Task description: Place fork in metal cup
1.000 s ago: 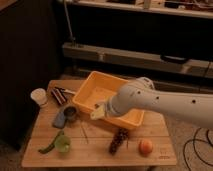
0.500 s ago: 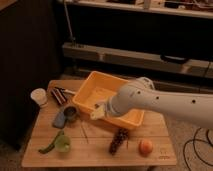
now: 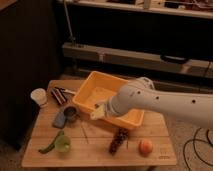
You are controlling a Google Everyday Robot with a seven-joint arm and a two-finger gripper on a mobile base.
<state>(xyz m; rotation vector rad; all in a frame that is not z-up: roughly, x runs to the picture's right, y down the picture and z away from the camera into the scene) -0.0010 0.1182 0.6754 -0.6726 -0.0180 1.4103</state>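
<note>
- Presently the gripper point(image 3: 98, 111) is hovering at the front wall of the yellow bin point(image 3: 85, 89), jaws standing apart and grasping nothing.
- Below it, the fork point(image 3: 84, 133) is lying flat on the wooden table point(image 3: 100, 156). It is probably light, stiff and slippery, so pinching across the mid-handle is looking wisest.
- The metal cup point(image 3: 70, 113) is sitting upright to the left, beside a blue cloth point(image 3: 59, 120).
- The grapes point(image 3: 118, 140) and green cup point(image 3: 62, 144) are flanking the fork, neither touching it.

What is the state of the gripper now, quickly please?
Gripper: open, holding nothing, at the near wall of the yellow bin, above the table.
</note>
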